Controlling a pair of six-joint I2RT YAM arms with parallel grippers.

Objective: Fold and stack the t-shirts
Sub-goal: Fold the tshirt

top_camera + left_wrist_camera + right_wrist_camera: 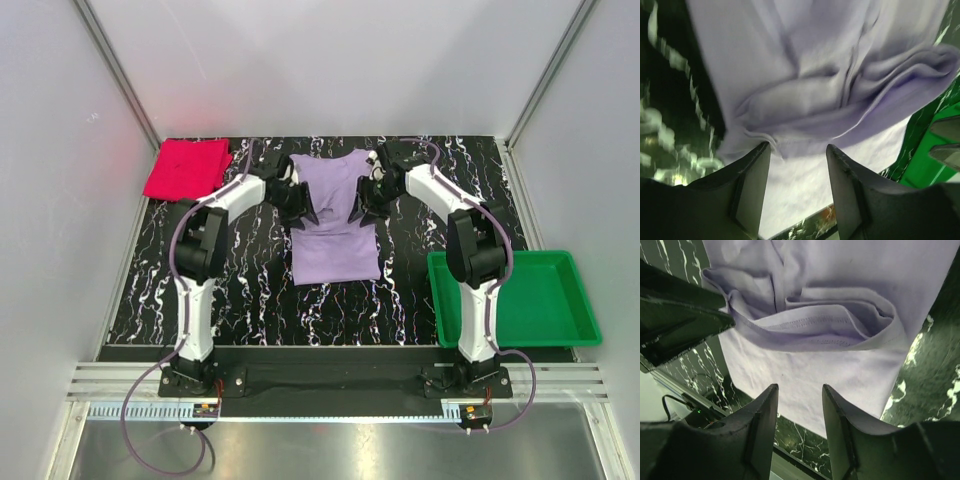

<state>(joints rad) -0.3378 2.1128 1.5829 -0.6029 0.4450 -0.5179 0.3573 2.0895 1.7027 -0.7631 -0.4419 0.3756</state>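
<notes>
1. Lavender t-shirt (pixel 335 250): lying flat at the middle of the black marbled worktop (pixel 250 290), collar toward the far wall. Both sleeves are lying turned inward over the chest. In the top view the sleeve folds are being partly covered by the 2 wrists.

2. Pink-red t-shirt (pixel 187 168): lying as a folded square at the far left corner, well apart from item 1. Its inner layers are not showing.

3. Left tool (pixel 797 185): hovering at the shirt's left side with its fingers standing wide apart and gripping nothing. This view is blurring, so contact with the cloth cannot be told.

4. Right tool (pixel 799 425): hanging over the shirt's right side with a narrower gap, nothing held. A stitched sleeve hem is showing clearly just ahead of it.

5. Green plastic tray (pixel 540 300): sitting at the near right, its left edge partly hidden behind the right arm.

6. Ruled strip (pixel 150 411): running along the near rail, its marks being too small to read.
</notes>
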